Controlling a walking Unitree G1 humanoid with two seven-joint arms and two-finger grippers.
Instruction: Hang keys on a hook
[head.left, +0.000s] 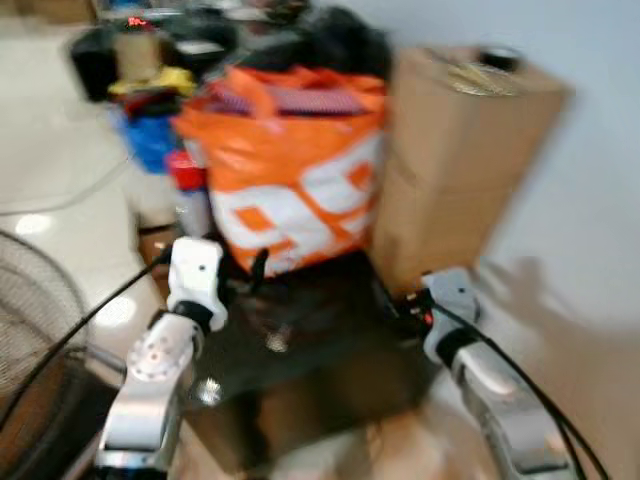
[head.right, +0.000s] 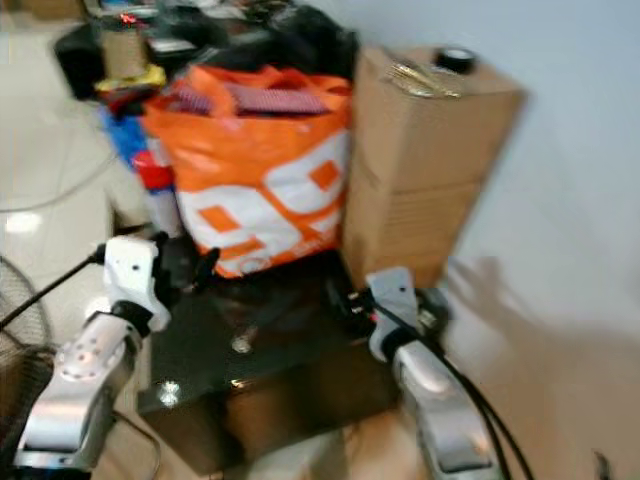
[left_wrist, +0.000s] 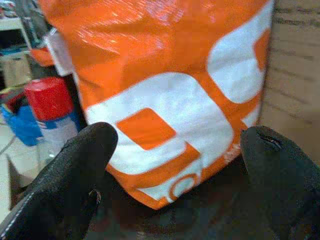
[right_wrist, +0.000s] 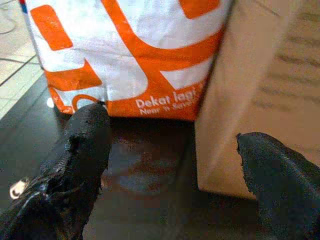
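While both tools hovered spread and empty over the glossy black desk, left tool and right tool faced one orange-and-white plastic bag beside two stacked brown cardboard boxes; small metal keys lay on the desk.

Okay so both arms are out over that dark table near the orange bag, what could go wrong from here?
1. The left gripper is open right in front of the orange bag; pushing forward could shove or topple it.
2. The right gripper is open near the cardboard box, so a finger could catch its corner.
3. The head views are blurred, and a small shiny object on the dark table cannot be identified as keys, so a grasp may miss.
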